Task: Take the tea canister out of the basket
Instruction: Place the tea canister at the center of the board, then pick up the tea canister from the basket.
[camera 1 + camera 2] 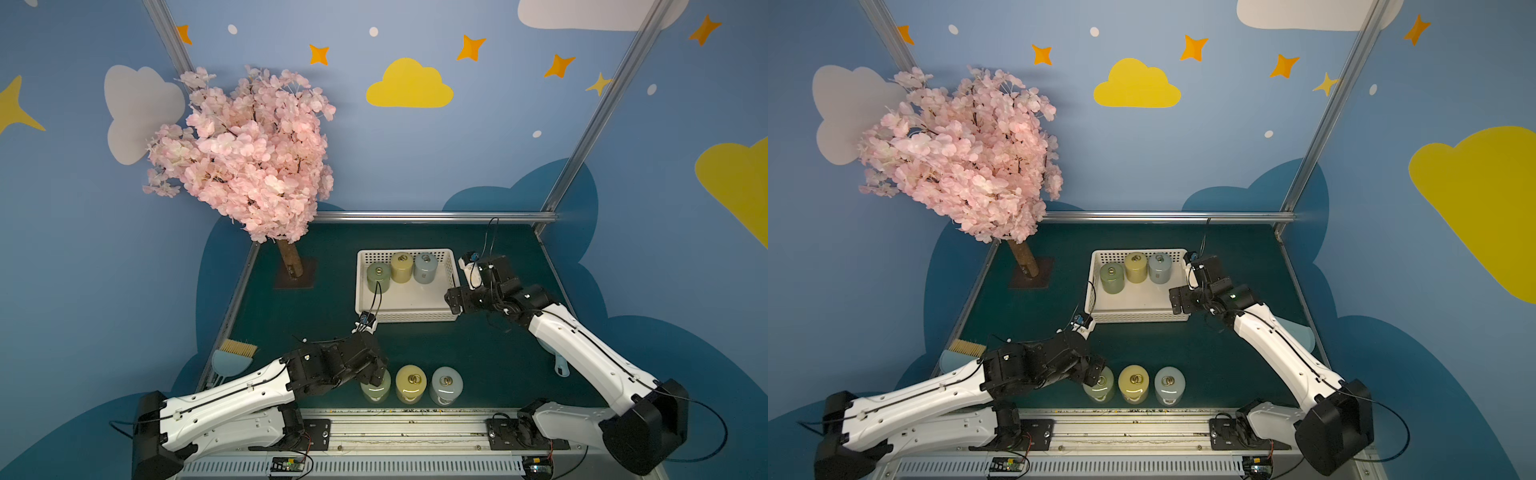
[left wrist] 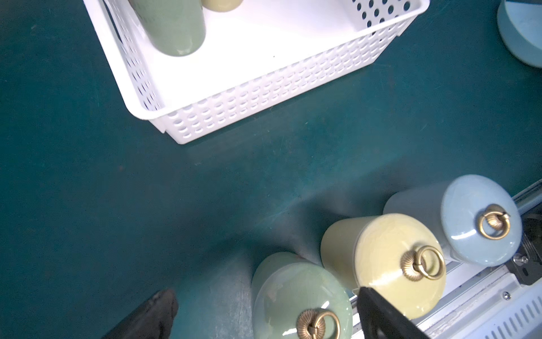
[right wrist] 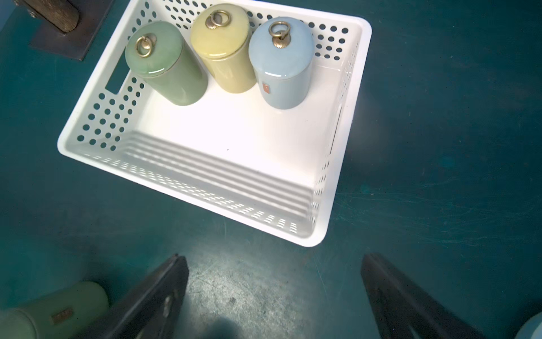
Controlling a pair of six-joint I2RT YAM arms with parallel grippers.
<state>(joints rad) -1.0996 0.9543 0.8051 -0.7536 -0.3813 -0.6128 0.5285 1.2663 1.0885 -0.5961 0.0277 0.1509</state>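
Three tea canisters are standing upright in a close row along the far wall of the shallow white perforated plastic basket (image 1: 409, 316), which is sitting near the centre in both top views on the dark green desk (image 1: 478, 349): a glossy green ceramic canister (image 1: 379, 277), a mustard-yellow ceramic canister (image 1: 402, 267) and a pale blue ceramic canister (image 1: 425, 268), each carrying a brass ring knob on its lid. Three matching ones are lining up outside the basket in the lower middle of the frame: the light green desk canister (image 1: 376, 392), the yellow desk canister (image 1: 411, 384) and the blue desk canister (image 1: 446, 385). The job is looking about half done. The left pincer (image 2: 265, 293) is hanging wide open near the light green desk canister's lid, gripping nothing. The right pincer (image 3: 272, 258) is likewise gaping and empty, hovering over bare desk just beside the basket's lower right corner. The pale blue ceramic canister, being nearest, is probably its natural next pick. A good approach is coming in from above, straddling the body rather than the loose ring, keeping one finger clear of the yellow neighbour, closing firmly on the slick glaze, then rising straight until the base is clearing the rim.
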